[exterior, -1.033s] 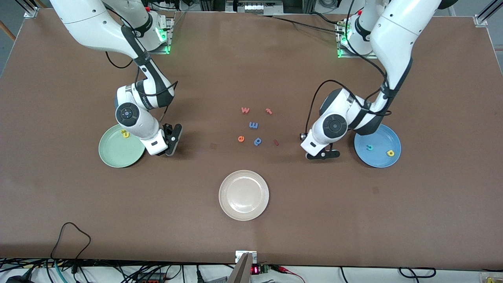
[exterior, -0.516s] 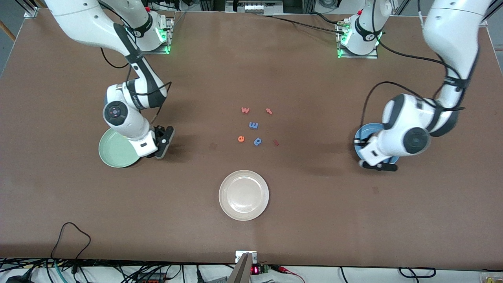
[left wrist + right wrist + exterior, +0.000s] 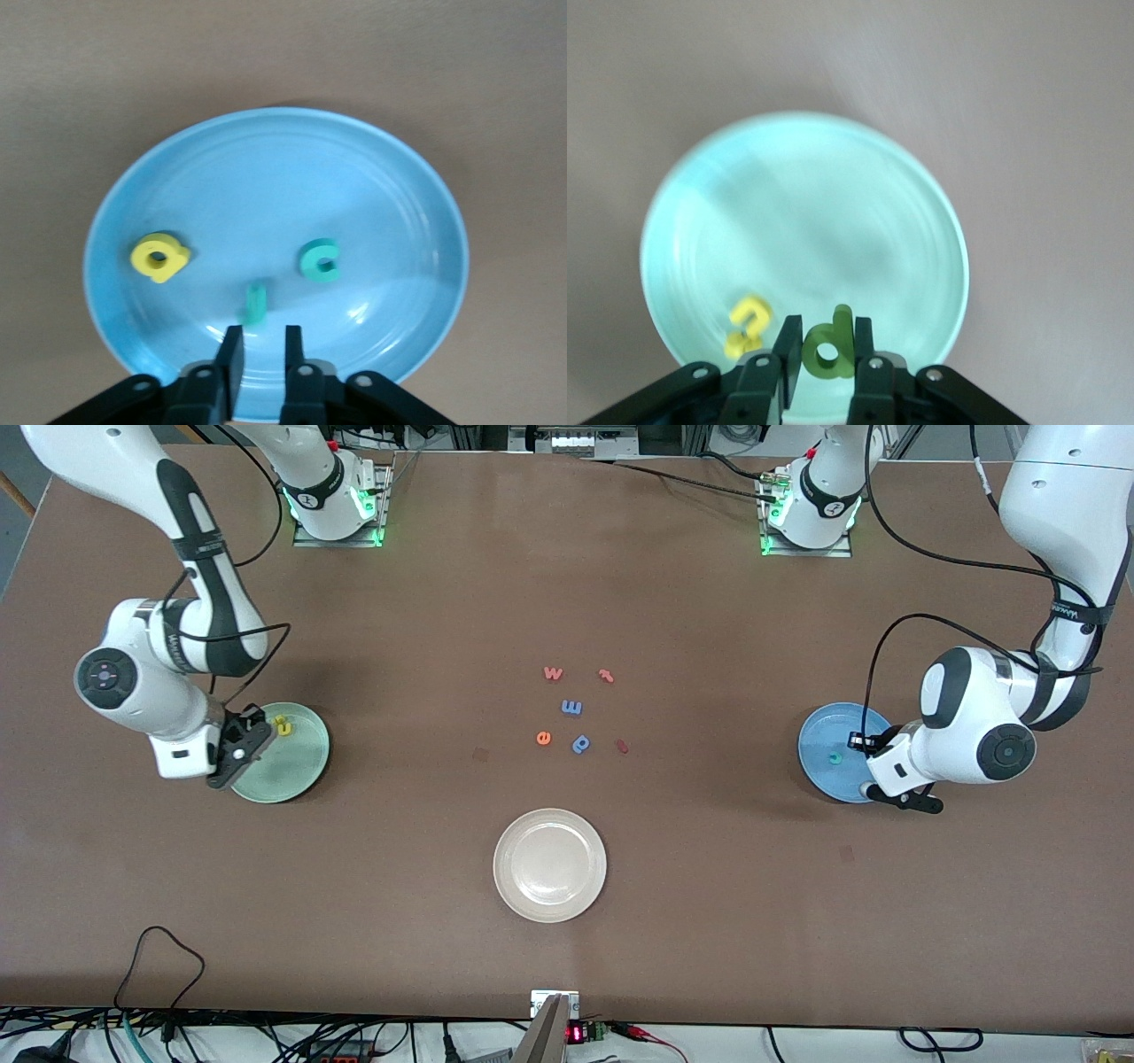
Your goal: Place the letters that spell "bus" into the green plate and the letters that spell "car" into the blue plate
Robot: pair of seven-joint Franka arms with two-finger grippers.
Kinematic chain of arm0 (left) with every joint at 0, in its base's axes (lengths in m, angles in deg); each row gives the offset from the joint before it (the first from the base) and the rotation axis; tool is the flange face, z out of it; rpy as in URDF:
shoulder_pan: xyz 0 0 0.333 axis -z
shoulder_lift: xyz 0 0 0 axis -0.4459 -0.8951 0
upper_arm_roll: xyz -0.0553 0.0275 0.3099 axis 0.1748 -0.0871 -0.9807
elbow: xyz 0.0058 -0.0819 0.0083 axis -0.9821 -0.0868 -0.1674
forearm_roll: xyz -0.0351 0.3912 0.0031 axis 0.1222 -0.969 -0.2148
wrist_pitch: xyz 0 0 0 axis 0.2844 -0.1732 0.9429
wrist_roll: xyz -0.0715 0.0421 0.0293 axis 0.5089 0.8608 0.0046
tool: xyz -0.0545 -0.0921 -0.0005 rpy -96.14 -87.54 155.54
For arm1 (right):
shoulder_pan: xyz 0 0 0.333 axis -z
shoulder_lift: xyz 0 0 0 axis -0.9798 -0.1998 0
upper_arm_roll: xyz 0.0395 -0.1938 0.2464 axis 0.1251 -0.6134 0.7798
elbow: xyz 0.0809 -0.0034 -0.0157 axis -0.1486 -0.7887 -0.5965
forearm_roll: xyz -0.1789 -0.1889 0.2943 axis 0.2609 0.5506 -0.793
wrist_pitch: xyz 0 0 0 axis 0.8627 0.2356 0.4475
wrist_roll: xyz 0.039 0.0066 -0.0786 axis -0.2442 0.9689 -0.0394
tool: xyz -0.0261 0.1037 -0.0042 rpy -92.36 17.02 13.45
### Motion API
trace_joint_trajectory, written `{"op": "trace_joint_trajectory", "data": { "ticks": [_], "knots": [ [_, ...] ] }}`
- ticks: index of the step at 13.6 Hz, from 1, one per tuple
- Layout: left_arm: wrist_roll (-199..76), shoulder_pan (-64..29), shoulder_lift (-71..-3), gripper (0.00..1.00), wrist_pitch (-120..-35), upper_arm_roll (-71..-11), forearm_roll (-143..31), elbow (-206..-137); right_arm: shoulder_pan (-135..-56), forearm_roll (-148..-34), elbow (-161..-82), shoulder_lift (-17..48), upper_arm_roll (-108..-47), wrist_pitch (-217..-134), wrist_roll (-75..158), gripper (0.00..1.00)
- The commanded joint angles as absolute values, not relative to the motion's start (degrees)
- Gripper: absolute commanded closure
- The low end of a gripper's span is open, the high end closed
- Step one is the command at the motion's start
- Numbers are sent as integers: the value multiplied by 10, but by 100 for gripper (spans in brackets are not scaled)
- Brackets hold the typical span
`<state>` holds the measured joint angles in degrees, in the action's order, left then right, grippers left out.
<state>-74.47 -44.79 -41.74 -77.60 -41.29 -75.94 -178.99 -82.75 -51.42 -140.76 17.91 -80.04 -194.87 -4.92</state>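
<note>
My right gripper [image 3: 825, 352] hung over the green plate [image 3: 833, 177], fingers pinching the olive b [image 3: 829, 343]. My left gripper [image 3: 259, 347] hovered over the blue plate [image 3: 266, 159], fingers slightly parted and empty, the teal r [image 3: 254, 302] lying in the plate just off their tips.

1. In the front view my left arm's wrist covers part of the blue plate [image 3: 824, 731]. The yellow a [image 3: 159, 257] and teal r [image 3: 255, 301] are hidden there.
2. My right tool [image 3: 827, 324] hides part of the green plate's [image 3: 806, 177] rim.
3. The yellow letters [image 3: 747, 323] overlap and blur, so I cannot tell u from s.
4. The edge of the left wrist view cuts off my left tool [image 3: 259, 332].
</note>
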Motion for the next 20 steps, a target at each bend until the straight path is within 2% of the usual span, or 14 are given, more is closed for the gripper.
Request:
{"op": "trace_joint_trajectory", "data": {
  "ticks": [1,2,3,4,6,8,10,13,14,17,18,20],
  "knots": [
    [-758,-455,-411,0,-768,-404,-774,-1783,-832,-512,-1411,181,-796,-1930,9,58],
    [-757,-455,-410,0,-768,-402,-774,-1776,-833,-512,-1411,181,-796,-1930,10,57],
    [-756,-453,-407,0,-765,-401,-774,-1757,-833,-512,-1411,181,-796,-1930,10,25],
    [-756,-448,-403,0,-748,-399,-774,-1734,-833,-512,-1410,181,-796,-1930,10,0],
    [-748,-448,-400,0,-706,-365,-773,-1659,-833,-513,-1400,203,-796,-1930,9,0],
    [-748,-432,-400,0,-655,-357,-775,-1589,-833,-515,-1372,235,-796,-1903,8,0],
    [-732,-423,-397,0,-602,-356,-773,-1544,-834,-514,-1306,258,-789,-1820,9,0],
    [-713,-409,-366,0,-595,-366,-765,-1533,-839,-515,-1226,298,-788,-1711,11,0],
    [-714,-387,-354,0,-595,-407,-763,-1522,-842,-515,-1212,310,-788,-1681,27,0],
    [-714,-279,-325,0,-595,-587,-633,-1478,-854,-553,-1191,337,-788,-1593,229,0],
    [-713,-261,-309,0,-595,-617,-614,-1479,-854,-564,-1175,337,-788,-1569,278,0],
    [-687,-260,-269,0,-571,-622,-621,-1500,-861,-564,-1156,341,-788,-1557,366,0]
  ]
}}
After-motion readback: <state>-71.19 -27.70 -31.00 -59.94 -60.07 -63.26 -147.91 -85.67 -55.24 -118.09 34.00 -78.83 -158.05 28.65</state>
